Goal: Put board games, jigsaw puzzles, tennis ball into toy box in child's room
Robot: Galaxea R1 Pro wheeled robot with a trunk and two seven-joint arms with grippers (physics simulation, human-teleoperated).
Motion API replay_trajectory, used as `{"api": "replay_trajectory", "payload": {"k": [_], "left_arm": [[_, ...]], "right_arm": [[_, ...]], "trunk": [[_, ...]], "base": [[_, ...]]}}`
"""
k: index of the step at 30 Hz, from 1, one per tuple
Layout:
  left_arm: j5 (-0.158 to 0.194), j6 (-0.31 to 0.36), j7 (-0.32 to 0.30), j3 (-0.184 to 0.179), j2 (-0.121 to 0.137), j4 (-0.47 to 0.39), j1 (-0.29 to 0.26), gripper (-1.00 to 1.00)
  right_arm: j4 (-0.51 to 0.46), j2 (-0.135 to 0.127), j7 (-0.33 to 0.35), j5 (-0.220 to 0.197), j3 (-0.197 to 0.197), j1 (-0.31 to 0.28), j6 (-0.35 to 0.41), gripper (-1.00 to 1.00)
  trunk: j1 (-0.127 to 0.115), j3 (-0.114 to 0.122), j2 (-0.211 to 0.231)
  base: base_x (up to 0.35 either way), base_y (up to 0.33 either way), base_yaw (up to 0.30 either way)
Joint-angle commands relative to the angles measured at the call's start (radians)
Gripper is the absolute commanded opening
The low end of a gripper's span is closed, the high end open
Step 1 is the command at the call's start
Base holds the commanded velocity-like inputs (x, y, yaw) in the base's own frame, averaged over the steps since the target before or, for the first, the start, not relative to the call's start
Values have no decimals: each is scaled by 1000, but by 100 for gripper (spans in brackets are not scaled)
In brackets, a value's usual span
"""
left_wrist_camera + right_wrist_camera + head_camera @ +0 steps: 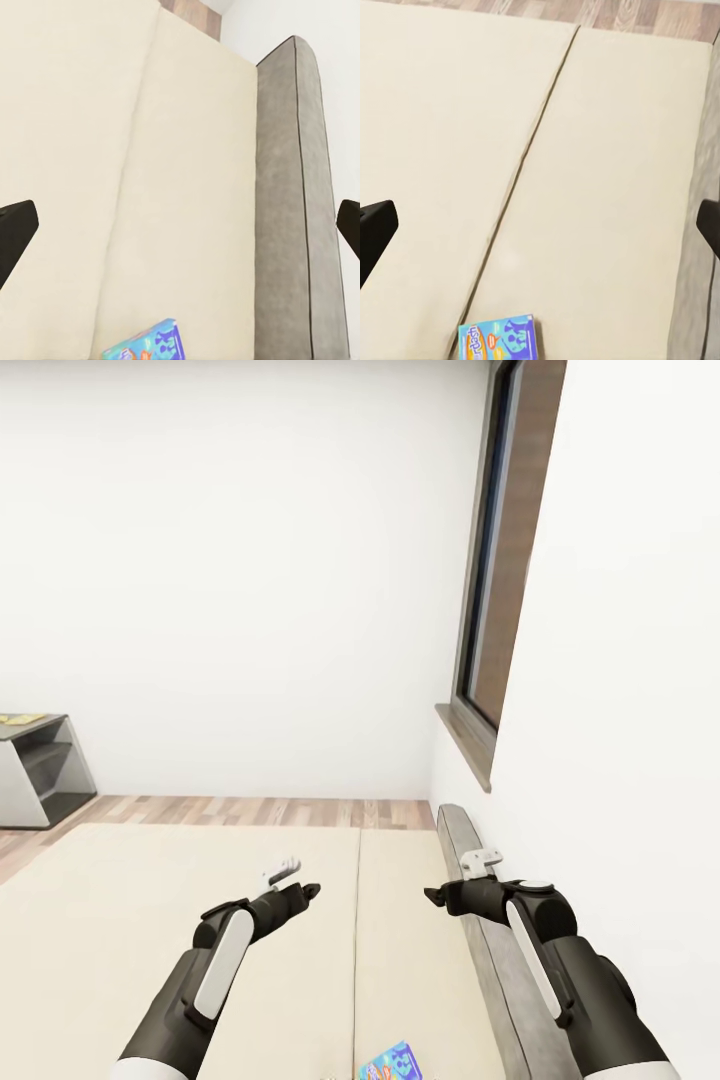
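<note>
A small blue board game [392, 1063] lies flat on the beige mattress of the bed [150, 900], near the picture's lower edge and between my two arms. It also shows in the left wrist view as the blue box [146, 343] and in the right wrist view as the same box [499, 339]. My left gripper [305, 888] hovers over the mattress beyond the box, open and empty, its fingers [13, 229] wide apart. My right gripper [432, 897] hangs level with it beside the grey headboard [480, 940], also open with nothing in it.
The headboard runs along the white wall at the right, under a dark-framed window [500, 560] with a wooden sill [465, 745]. A grey shelf unit [35, 765] stands at the far left on the wood-plank floor [250, 810]. A seam splits the mattress lengthwise.
</note>
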Motion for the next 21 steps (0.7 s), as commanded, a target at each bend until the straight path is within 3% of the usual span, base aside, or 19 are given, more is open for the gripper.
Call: {"api": "replay_trajectory", "payload": {"k": [1,21], "left_arm": [[11,3,9,-1,0,-1,-1,100],[3,-38,9,-37,2,76,-3,100]], "right_arm": [[-1,-1,2,1,1,-1,4,100],[65,11,1,4,1,-43,20,100]], "trunk": [[0,-3,-2],[0,-33,-2]], "base": [[0,0,0],[0,0,0]]}}
